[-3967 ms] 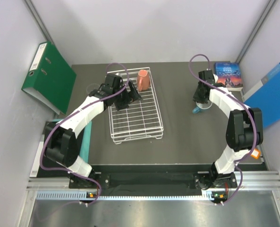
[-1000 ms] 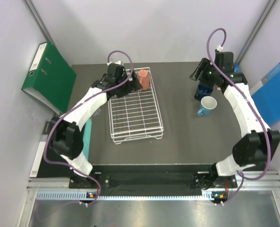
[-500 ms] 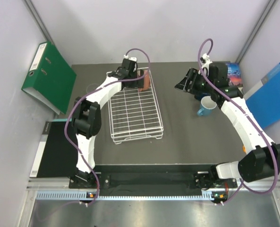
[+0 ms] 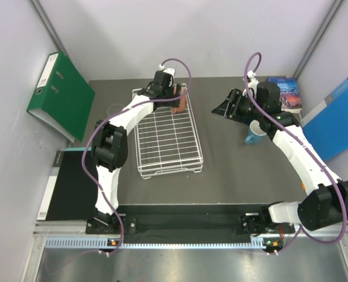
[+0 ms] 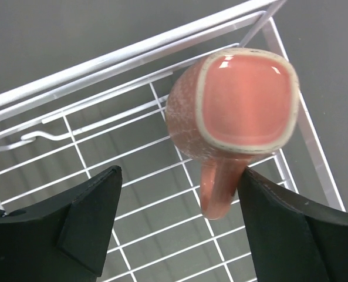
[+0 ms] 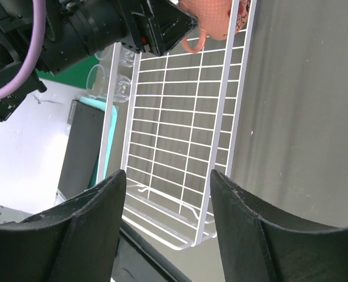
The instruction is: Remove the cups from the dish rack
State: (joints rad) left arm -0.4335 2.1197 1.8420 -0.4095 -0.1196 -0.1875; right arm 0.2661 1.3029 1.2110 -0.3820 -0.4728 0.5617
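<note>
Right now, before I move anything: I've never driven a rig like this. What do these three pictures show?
Two white robot arms, each ending in a two-finger gripper, are bolted at the near table edge. The wide picture looks down from above and behind them. The other two come from a camera on each wrist, with dark fingers at the bottom. On the table sits a white wire rack with one orange mug in its far right corner, flat bottom toward the left wrist camera. The left gripper is open, close to it, not gripping. The right gripper is open and empty, over the table right of the rack. A light-blue mug stands further right, and two glasses are left of the rack. Nothing is held.
</note>
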